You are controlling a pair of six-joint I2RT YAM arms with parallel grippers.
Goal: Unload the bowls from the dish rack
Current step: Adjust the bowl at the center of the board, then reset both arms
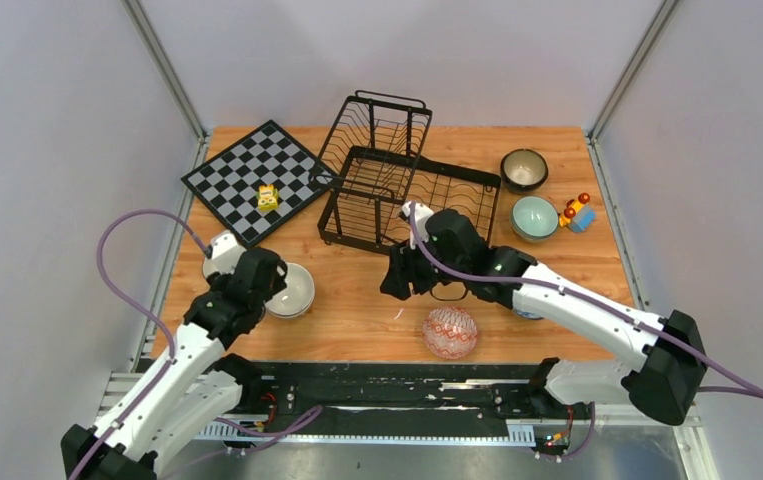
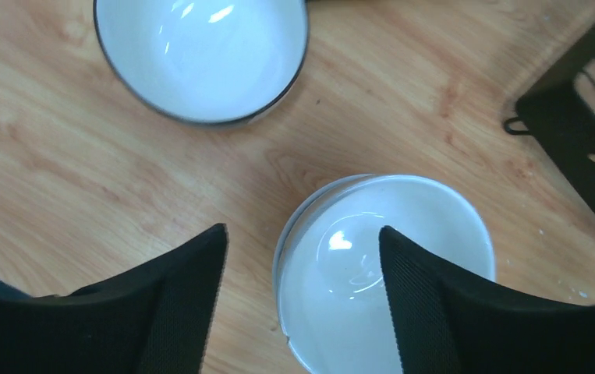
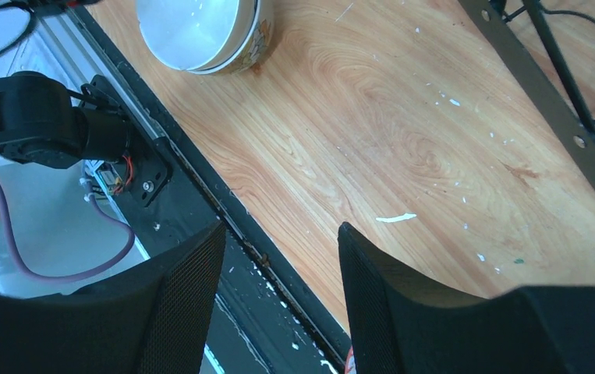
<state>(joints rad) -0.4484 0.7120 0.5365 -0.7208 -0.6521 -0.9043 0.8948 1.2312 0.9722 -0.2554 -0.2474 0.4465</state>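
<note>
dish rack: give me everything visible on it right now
The dish rack is black wire, apparently coated metal, in two parts: a raised upper basket at the far side and a flat lower tray with divider wires nearer the arms. It stands upright on the wooden table, around mid-table toward the far side. No bowl shows in either part. The checkerboard lies at its left, one corner reaching the rack. The right arm crosses the tray's near edge in the overhead view; contact cannot be told.
</note>
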